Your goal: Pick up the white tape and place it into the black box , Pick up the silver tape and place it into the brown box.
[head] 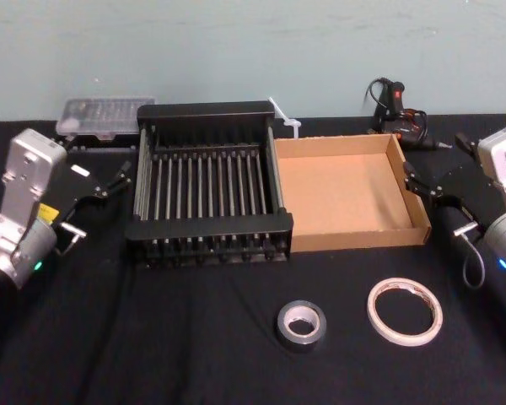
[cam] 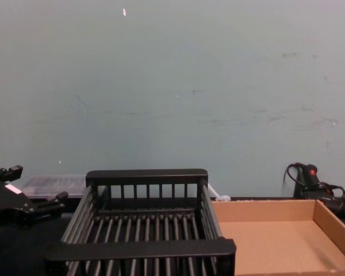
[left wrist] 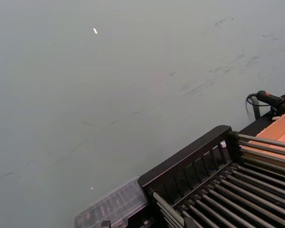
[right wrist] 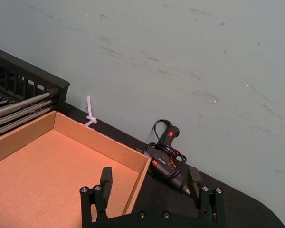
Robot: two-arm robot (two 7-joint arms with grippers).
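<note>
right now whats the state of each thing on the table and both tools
white tape: flat on the table, near side, not in a box
silver tape: flat on the table, left of the white tape
black box: upright, nothing in it
brown box: open, nothing in it
left tool: open, beside the black box, holding nothing
right tool: open, beside the brown box, holding nothing

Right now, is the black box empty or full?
Empty. The black box shows only bare bars; the white tape and silver tape lie on the table in front.
</note>
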